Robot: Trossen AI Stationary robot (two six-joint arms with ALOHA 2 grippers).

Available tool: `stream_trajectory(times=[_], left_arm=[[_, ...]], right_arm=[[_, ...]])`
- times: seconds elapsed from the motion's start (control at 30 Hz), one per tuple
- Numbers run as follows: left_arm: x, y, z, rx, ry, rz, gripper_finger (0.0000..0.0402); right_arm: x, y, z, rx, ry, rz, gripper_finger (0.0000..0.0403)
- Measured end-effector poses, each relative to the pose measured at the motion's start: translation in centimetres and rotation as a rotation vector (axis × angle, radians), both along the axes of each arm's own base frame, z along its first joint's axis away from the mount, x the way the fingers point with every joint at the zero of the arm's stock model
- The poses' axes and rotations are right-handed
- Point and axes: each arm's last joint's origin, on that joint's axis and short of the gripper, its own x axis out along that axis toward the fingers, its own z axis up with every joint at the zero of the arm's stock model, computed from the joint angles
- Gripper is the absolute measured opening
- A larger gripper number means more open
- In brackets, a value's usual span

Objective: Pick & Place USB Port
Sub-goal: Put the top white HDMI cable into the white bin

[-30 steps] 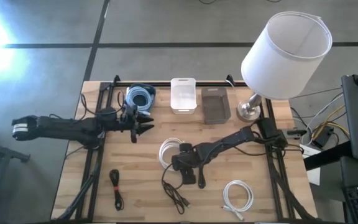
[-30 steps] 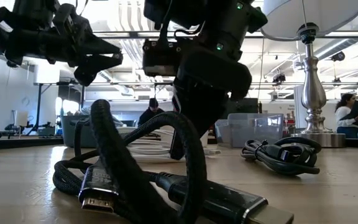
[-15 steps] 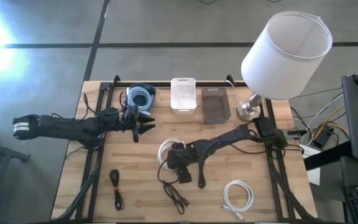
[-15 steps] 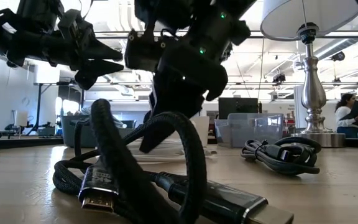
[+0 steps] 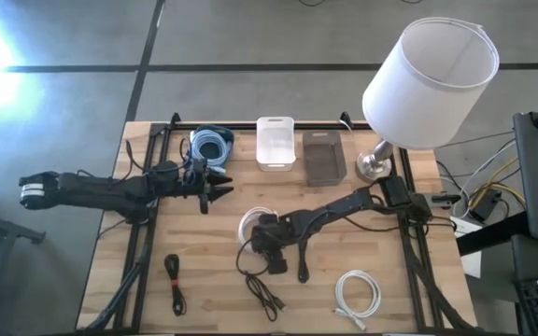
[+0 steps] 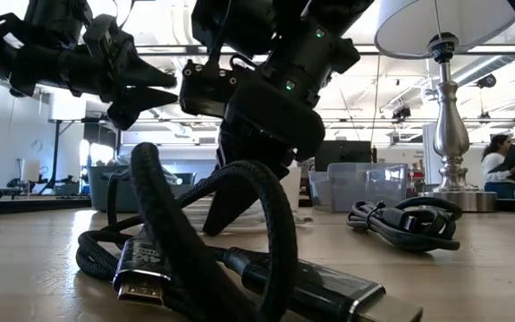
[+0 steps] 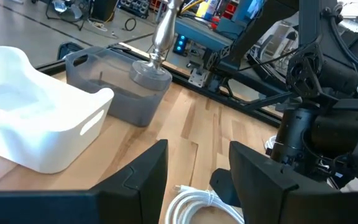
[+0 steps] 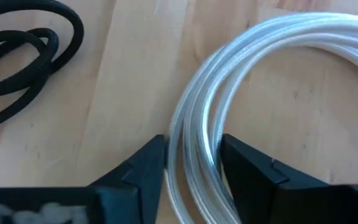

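A white coiled cable (image 5: 249,222) lies flat on the wooden table near its middle. My right gripper (image 5: 258,239) is low over the coil's near side, pointing down, open. In the right wrist view its fingers (image 8: 193,165) stand on either side of a bundle of the coil's strands (image 8: 194,134). My left gripper (image 5: 219,185) hovers open above the table, left of the coil and near a blue coil (image 5: 210,145). In its wrist view (image 7: 197,180) it looks toward the bins and the right arm. My right gripper comes at the white coil from above, one finger (image 8: 145,168) outside the loop and one (image 8: 244,165) inside it, across several strands (image 8: 197,155). I cannot tell whether the fingers touch them. The coil lies flat on the table.
A black cable (image 5: 261,283) sprawls just near of the right gripper and fills the low view's front (image 6: 195,259). Another white coil (image 5: 358,293) and a small black cable (image 5: 174,282) lie near the front edge. White bin (image 5: 276,142), grey bin (image 5: 324,157) and lamp (image 5: 430,70) stand at the far edge.
My right gripper has moved only a little toward the table's left, staying low over the white coil. The cables have stayed where they were.
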Motion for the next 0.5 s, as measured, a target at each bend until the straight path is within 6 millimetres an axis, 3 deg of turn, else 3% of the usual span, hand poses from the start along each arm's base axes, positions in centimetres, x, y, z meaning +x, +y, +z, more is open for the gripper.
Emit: stream_trajectory(times=[0.3,0.5], left_arm=[[0.0,0.0,-0.2,-0.003,0.005,0.002,0.0174],[-0.1,0.0,-0.2,-0.010,0.006,0.003,0.0174]], right_arm=[[-0.9,-0.4,1.4,0.045,0.065,-0.112,0.0026],[-1.2,-2.1,5.9,-0.035,-0.066,-0.149,0.0029]])
